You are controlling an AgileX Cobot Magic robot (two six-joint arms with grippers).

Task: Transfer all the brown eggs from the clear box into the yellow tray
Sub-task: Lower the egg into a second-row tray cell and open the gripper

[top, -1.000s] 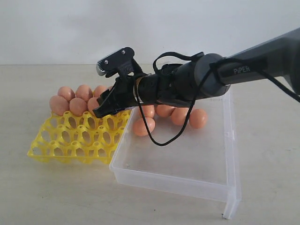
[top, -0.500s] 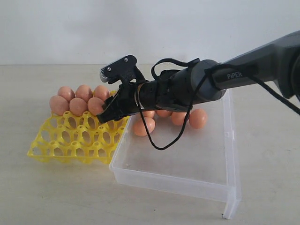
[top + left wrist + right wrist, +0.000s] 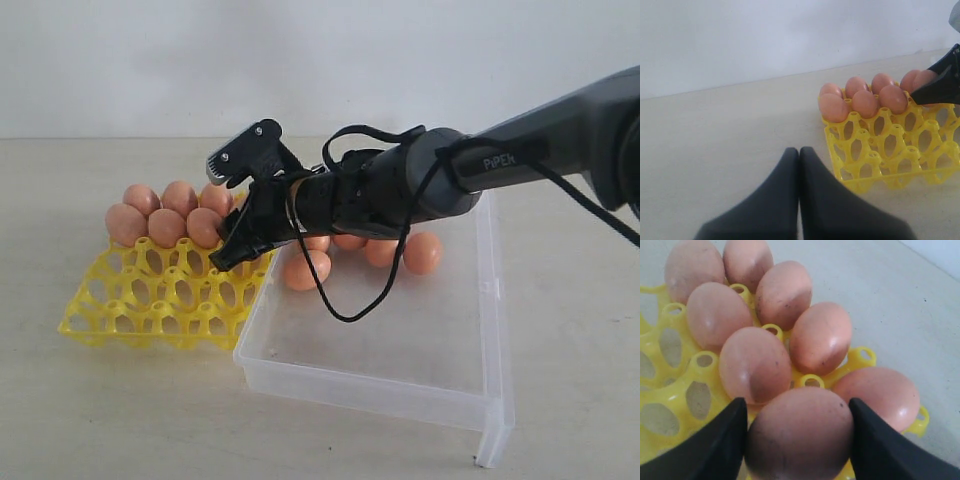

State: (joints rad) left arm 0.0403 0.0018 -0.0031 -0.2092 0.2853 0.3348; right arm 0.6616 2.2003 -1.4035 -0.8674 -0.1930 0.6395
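Note:
My right gripper (image 3: pixel 230 208) reaches over the back right corner of the yellow tray (image 3: pixel 150 300) and is shut on a brown egg (image 3: pixel 800 425), one dark finger on each side. Several brown eggs (image 3: pixel 165 215) fill the tray's back cups, seen close in the right wrist view (image 3: pixel 755 365). More eggs (image 3: pixel 423 252) lie at the far end of the clear box (image 3: pixel 370 385), partly hidden by the arm. My left gripper (image 3: pixel 799 151) is shut and empty, high over the table beside the tray (image 3: pixel 880 160); the exterior view does not show it.
The box's near half holds no eggs, and its flange hangs at the front right corner (image 3: pixel 492 445). The tray's front cups (image 3: pixel 130 315) hold nothing. A black cable loop (image 3: pixel 345 305) dangles from the right arm over the box. A white wall stands behind the table.
The right gripper with its egg has come down a little toward the tray's back right cups. The left gripper's earlier state is not shown.

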